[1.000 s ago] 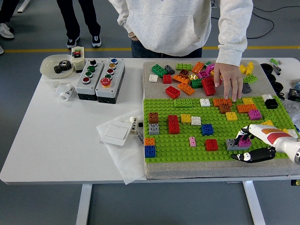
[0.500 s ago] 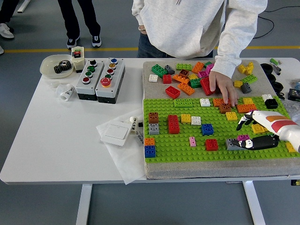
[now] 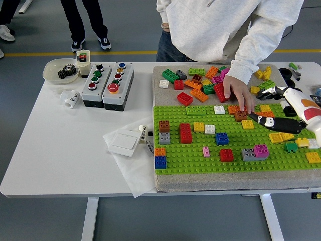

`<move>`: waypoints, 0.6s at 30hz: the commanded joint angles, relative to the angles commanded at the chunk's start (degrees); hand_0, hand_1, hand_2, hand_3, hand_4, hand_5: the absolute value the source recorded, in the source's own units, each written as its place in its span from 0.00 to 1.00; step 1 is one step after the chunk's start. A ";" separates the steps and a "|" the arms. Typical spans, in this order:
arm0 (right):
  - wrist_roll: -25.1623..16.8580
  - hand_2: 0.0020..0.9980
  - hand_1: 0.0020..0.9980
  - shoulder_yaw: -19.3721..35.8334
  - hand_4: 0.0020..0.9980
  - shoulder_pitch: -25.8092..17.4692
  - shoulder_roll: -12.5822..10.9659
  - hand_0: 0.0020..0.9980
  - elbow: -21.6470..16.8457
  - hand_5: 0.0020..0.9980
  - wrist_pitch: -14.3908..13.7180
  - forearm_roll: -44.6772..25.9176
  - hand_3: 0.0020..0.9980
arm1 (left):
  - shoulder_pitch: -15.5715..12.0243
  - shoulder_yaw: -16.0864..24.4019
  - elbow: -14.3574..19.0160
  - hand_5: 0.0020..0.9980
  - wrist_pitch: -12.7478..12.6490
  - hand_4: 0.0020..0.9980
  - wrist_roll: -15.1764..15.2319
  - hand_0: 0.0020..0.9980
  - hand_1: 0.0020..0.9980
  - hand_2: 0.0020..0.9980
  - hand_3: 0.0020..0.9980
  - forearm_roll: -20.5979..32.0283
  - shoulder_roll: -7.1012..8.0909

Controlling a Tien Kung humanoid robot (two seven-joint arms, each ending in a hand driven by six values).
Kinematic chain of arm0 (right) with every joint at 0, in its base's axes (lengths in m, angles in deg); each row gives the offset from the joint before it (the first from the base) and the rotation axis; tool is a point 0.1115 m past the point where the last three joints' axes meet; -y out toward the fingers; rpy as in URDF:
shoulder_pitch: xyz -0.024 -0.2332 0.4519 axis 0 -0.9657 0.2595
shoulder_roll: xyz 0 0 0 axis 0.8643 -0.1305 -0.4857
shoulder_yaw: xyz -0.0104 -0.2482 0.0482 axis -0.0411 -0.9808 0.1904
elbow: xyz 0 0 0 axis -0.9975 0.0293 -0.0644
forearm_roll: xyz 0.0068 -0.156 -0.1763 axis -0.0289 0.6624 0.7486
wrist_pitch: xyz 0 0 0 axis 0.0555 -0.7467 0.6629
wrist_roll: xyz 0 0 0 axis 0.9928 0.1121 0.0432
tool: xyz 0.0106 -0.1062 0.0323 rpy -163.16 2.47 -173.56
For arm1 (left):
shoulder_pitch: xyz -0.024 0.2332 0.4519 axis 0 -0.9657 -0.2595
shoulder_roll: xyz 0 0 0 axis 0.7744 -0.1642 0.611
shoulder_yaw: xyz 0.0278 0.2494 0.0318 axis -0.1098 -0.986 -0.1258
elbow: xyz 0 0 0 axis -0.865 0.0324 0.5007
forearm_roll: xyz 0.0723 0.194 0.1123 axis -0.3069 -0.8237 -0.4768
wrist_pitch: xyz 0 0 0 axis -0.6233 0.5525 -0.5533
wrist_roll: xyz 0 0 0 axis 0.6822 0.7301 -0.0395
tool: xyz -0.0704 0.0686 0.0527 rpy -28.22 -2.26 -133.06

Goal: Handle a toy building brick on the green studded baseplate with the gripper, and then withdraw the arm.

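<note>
Over the baseplate's [image 3: 200,150] right edge I see my robot hand [image 3: 273,108] raised, thumb and fingers apart, holding nothing. The grey-and-magenta brick [image 3: 255,152] sits pressed onto the studs near the front edge. I judge handling done and withdrawal underway; next I pull clear of the person's hand [image 3: 236,95] on the orange bricks. Glossy hard plastic, blocky shapes.

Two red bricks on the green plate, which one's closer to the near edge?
The square red brick, beside the grey and magenta pair. The other, taller red brick sits farther back on the green baseplate, left of the yellow one.
</note>
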 joint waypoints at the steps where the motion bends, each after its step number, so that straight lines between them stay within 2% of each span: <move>1: -2.01 0.77 0.73 0.96 0.91 -0.36 1.01 0.75 0.55 0.55 -2.06 -2.23 0.73 | -0.03 0.11 -0.02 0.63 0.02 0.64 -0.04 0.74 0.76 0.81 0.61 -0.13 -0.02; 2: -4.24 0.77 0.73 2.10 0.91 -0.66 2.07 0.75 1.11 0.55 -3.76 -4.47 0.73 | -0.06 0.21 -0.04 0.63 0.06 0.64 -0.07 0.74 0.76 0.81 0.61 -0.27 -0.03; 3: -6.25 0.81 0.75 2.59 0.96 -0.77 2.50 0.77 1.31 0.58 -4.75 -6.70 0.78 | -0.07 0.25 -0.05 0.63 0.08 0.64 -0.08 0.74 0.76 0.81 0.62 -0.33 -0.03; 4: -8.45 0.81 0.75 4.12 0.96 -1.12 3.54 0.77 2.00 0.58 -4.51 -9.68 0.78 | -0.12 0.34 -0.07 0.63 0.09 0.64 -0.09 0.74 0.76 0.81 0.62 -0.41 -0.05; 8: -12.27 0.81 0.75 7.84 0.96 -2.16 5.98 0.77 4.06 0.58 -2.62 -18.77 0.78 | -0.25 0.52 -0.12 0.63 0.14 0.64 -0.16 0.74 0.76 0.81 0.62 -0.56 -0.10; 9: -12.71 0.82 0.77 8.38 1.00 -2.31 6.31 0.80 4.38 0.80 -2.31 -21.37 0.82 | -0.27 0.54 -0.12 0.63 0.14 0.65 -0.16 0.74 0.75 0.81 0.61 -0.55 -0.11; 18: -17.81 0.83 0.79 9.64 1.00 -3.53 7.62 0.81 6.33 0.82 -0.46 -42.97 0.84 | -0.30 0.71 -0.16 0.63 0.21 0.64 -0.31 0.74 0.75 0.81 0.62 -0.91 -0.17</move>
